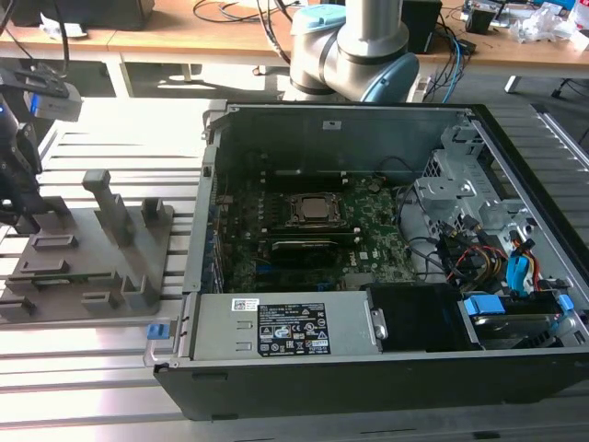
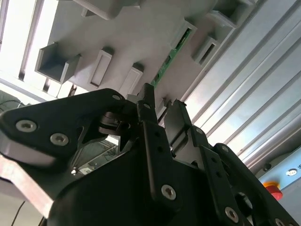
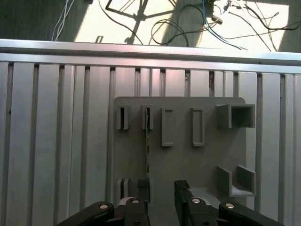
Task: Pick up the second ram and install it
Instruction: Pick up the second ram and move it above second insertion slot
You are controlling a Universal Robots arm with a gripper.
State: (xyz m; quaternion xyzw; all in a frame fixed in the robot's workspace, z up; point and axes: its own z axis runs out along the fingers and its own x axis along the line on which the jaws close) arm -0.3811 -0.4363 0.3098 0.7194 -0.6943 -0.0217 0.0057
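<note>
Green second ram (image 3: 147, 150) stands on edge in the grey holder block (image 3: 188, 160) — the gripper (image 3: 161, 186) hangs over one end, fingers parted, gripping nothing. A white label (image 1: 287, 333) on the power supply (image 1: 221, 333) — wording illegible.

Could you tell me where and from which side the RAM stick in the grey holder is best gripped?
The RAM stick stands on edge between end slots of the grey holder, with its middle span free. It is probably best to come from above and pinch its two flat faces mid-length.
</note>
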